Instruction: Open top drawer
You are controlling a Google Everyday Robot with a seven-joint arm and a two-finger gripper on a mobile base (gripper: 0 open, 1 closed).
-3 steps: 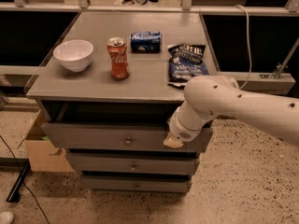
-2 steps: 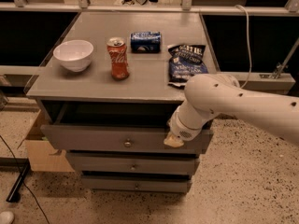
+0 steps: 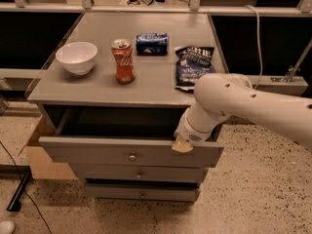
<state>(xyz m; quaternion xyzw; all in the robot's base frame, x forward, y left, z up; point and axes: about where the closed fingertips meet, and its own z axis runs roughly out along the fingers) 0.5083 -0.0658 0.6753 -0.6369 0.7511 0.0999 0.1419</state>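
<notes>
The top drawer [image 3: 97, 155] is a wide grey drawer with a small round metal knob [image 3: 132, 156] at its centre. It stands pulled partway out of the grey cabinet [image 3: 146, 89], and its dark inside shows behind the front. My gripper [image 3: 183, 145] sits at the end of the white arm [image 3: 243, 101]. It rests on the top edge of the drawer front near its right end, well to the right of the knob.
Two narrower drawers [image 3: 139, 173] sit below, both pushed in. On the cabinet top are a white bowl [image 3: 76, 56], a red soda can [image 3: 123, 61], a blue soda can on its side and a dark chip bag [image 3: 192, 67]. A cardboard box [image 3: 44, 160] stands at the left.
The top drawer front has come slightly further out toward the camera. The gripper stays at the drawer's right top edge.
</notes>
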